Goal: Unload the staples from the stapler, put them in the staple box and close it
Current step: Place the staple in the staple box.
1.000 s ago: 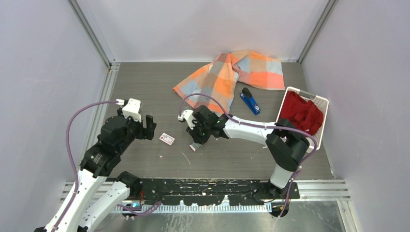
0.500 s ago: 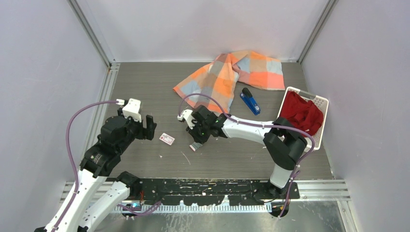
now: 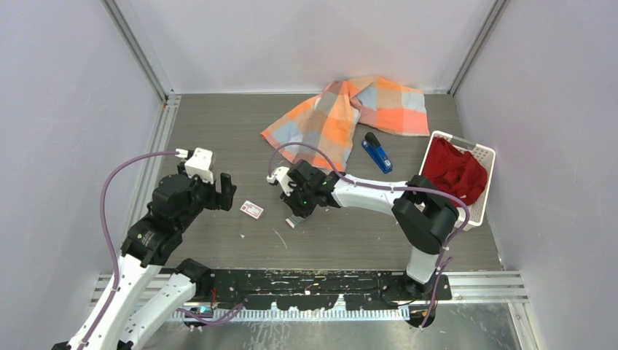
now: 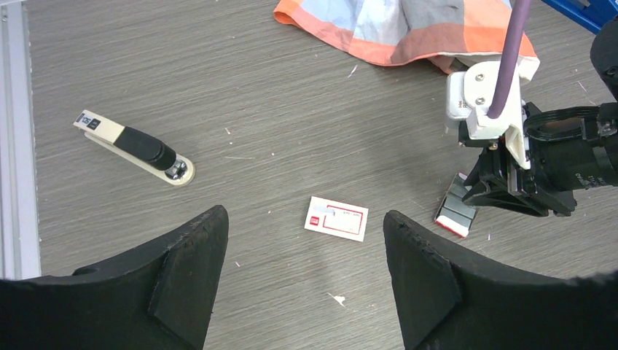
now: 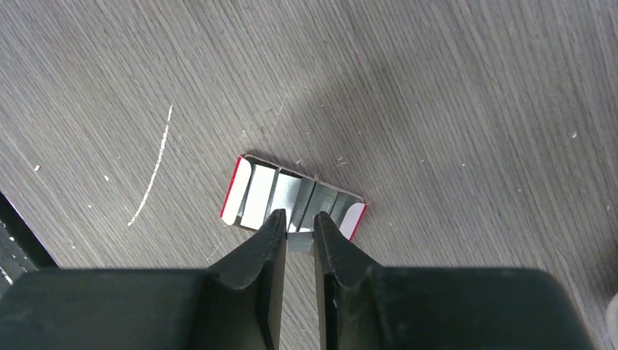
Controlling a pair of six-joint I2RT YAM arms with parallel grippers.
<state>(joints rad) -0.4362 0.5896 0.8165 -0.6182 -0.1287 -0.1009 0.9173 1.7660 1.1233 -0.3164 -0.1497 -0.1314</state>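
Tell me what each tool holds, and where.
Right tool seems to pinch a staple strip by its near end, inside the open box. Left tool is open, holding nothing.

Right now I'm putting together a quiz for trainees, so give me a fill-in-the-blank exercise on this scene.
The stapler by the checked cloth is ___.
The fabric in the basket is ___.
The left tool is ___.
The right tool is shut on ___ in the box.
Missing: blue; red; open; staples.
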